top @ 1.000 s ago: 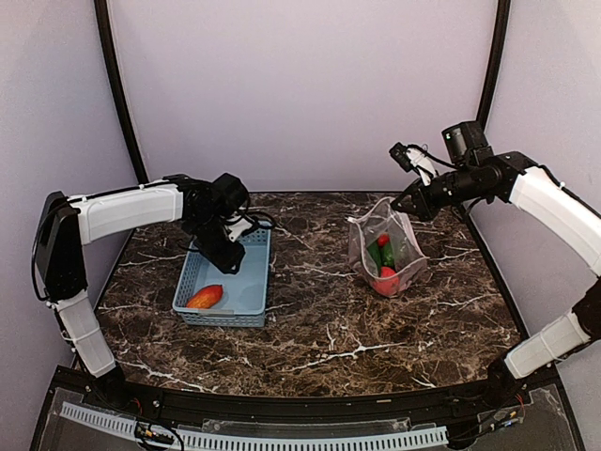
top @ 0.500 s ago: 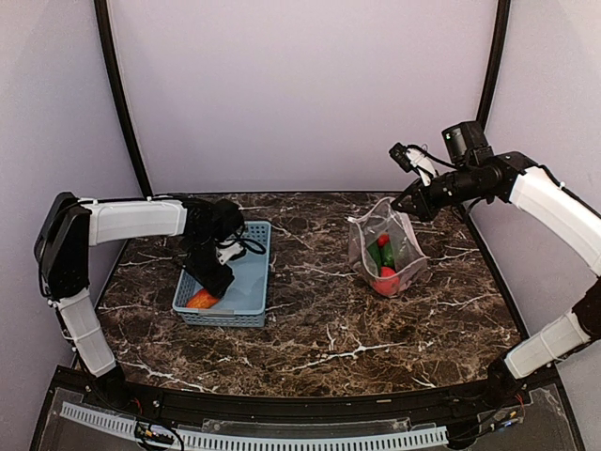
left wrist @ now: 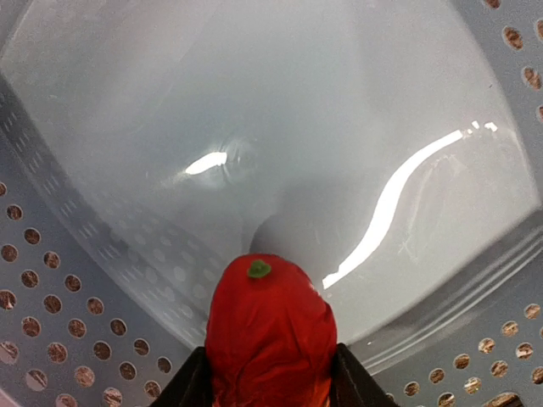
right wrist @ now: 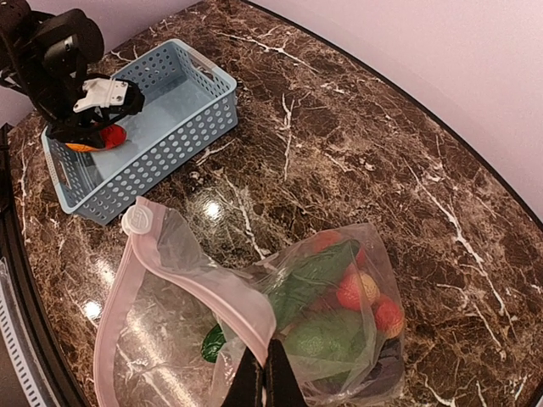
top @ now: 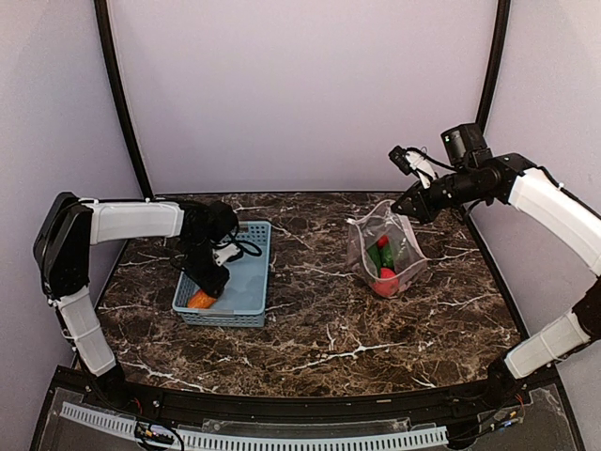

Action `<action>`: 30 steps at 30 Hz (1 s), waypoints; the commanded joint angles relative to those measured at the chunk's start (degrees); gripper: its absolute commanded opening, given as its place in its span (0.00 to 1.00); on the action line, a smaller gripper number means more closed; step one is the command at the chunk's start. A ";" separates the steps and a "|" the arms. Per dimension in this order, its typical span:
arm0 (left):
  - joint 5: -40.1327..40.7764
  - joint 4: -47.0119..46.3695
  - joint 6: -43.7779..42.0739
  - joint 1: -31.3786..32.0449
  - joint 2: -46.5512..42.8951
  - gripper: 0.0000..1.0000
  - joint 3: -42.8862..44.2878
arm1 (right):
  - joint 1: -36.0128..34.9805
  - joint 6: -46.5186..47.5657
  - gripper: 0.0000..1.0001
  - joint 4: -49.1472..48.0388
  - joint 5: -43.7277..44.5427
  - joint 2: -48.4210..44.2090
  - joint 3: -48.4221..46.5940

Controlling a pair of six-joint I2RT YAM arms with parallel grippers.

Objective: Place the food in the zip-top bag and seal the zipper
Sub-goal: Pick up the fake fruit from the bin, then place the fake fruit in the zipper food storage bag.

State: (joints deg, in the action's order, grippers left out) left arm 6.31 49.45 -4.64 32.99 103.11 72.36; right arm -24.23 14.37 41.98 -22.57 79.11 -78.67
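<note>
The left hand (top: pixel 207 288), low in the basket's (top: pixel 250 278) near-left corner, is clenched around the orange-red pepper (left wrist: pixel 270 331), while the right hand (right wrist: pixel 270 375) pinches the rim of the food-filled zip-top bag (top: pixel 388 252) on the worktop (top: pixel 319 329).

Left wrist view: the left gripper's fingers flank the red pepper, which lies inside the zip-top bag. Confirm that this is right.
Wrong in one respect. The pepper lies in the light blue basket, not in the zip-top bag; the left wrist view shows the basket's perforated walls around it. The fingers of the left gripper do flank it.
</note>
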 commanded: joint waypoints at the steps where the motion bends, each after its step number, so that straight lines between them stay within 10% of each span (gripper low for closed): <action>1: -3.75 2.83 -0.28 -0.12 -3.22 0.37 5.66 | -0.01 0.29 0.00 -0.38 0.76 -0.60 -0.03; 14: -10.07 -15.79 0.21 14.42 -13.01 0.33 20.86 | -2.36 1.48 0.00 3.63 0.47 2.06 -5.19; 30: -9.92 -60.09 -4.30 31.68 -20.43 0.22 7.94 | -6.88 1.08 0.00 10.78 -2.51 9.97 -22.28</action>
State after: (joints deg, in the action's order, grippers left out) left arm -4.75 4.95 -6.33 62.15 86.02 85.23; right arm -30.37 15.97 53.17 -23.83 87.99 -99.79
